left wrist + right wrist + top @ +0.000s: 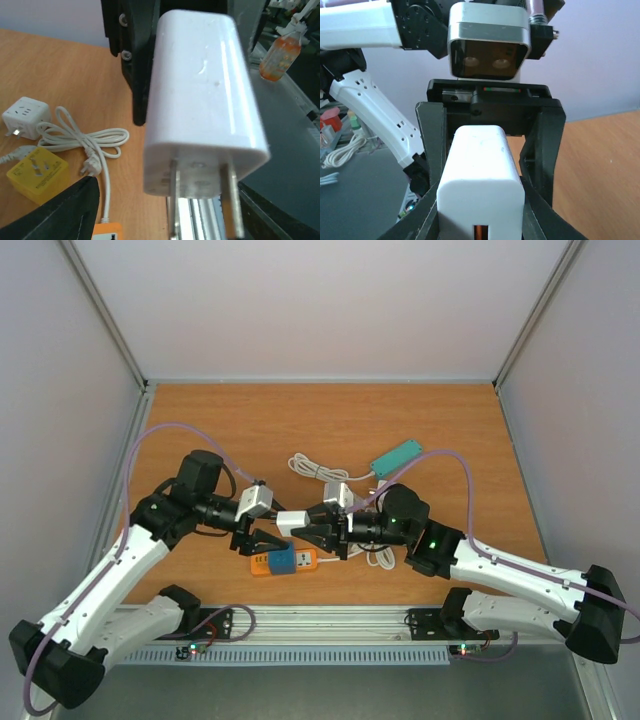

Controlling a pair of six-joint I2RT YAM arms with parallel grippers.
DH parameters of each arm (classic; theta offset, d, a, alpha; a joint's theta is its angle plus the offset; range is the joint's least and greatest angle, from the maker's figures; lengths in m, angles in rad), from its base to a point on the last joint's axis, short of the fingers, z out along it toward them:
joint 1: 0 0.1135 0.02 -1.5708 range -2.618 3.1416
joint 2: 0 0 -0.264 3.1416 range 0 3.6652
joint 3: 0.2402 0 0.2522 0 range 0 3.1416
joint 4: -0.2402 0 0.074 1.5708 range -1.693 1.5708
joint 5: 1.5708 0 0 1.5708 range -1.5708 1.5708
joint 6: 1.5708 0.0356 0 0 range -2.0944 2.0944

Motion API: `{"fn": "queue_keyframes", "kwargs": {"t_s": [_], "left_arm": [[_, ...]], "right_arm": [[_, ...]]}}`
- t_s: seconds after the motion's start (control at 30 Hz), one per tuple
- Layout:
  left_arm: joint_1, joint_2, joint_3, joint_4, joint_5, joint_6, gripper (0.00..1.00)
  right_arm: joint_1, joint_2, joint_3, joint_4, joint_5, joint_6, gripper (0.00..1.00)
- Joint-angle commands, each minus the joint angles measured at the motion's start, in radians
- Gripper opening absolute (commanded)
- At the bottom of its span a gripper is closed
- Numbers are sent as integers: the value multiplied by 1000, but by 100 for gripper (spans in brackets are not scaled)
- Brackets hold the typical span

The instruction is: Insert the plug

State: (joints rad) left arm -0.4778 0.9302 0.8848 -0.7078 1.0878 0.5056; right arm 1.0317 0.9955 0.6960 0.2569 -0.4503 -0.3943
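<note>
Recorder: Plug point(291, 523), where?
Observer: White, held off the desk point(420, 420), about midway between the left and right edges and nearer the near edge than the far one. Its two flat prongs point(227, 200) point towards the left hand point(268, 540).
Recorder: Right hand point(312, 530)?
Observer: Clamped on the plug body, one finger on each side.
Recorder: Left hand?
Observer: Spread. Its fingers point(432, 145) stand either side of the plug's prong end. Contact: cannot tell.
Recorder: Socket?
Observer: Orange power strip point(304, 560) lies flat on the desk, just nearside of the plug, with a blue adapter point(282, 559) sitting on it.
Recorder: Anything else?
Observer: Towards the far edge, a loose white cable point(318, 468) and a teal box point(397, 456). The left wrist view adds a white cube adapter point(26, 117) and a yellow adapter point(37, 172) beside a coiled white cord point(85, 142).
</note>
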Motion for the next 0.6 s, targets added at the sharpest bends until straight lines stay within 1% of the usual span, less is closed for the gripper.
{"fn": "queue_keyframes", "kwargs": {"t_s": [0.0, 0.1, 0.2, 0.23, 0.33, 0.37, 0.4, 0.5, 0.57], "left_arm": [[4, -51, 20, -10, 78, 7, 64], [4, -73, 16, -7, 87, 9, 59], [4, -81, 12, -20, 95, 24, 57], [4, -83, 9, -24, 93, 35, 55], [4, -80, 3, -42, 82, 70, 45], [4, -78, 3, -47, 79, 79, 40], [4, -77, 4, -51, 77, 90, 36], [4, -80, 7, -49, 75, 100, 32], [3, -84, 5, -45, 74, 102, 26]], "right_arm": [[7, 29, 0, 108, -33, -25, 1], [7, 45, -5, 126, -41, -15, 1], [7, 57, -8, 143, -42, -5, 1], [7, 61, -7, 149, -44, -2, 1], [7, 66, -14, 174, -55, 10, 1], [7, 70, -12, 178, -57, 14, 1], [7, 78, -11, 181, -60, 17, 1], [7, 104, -2, 179, -68, 30, 1], [7, 115, 1, 177, -65, 40, 2]]}}
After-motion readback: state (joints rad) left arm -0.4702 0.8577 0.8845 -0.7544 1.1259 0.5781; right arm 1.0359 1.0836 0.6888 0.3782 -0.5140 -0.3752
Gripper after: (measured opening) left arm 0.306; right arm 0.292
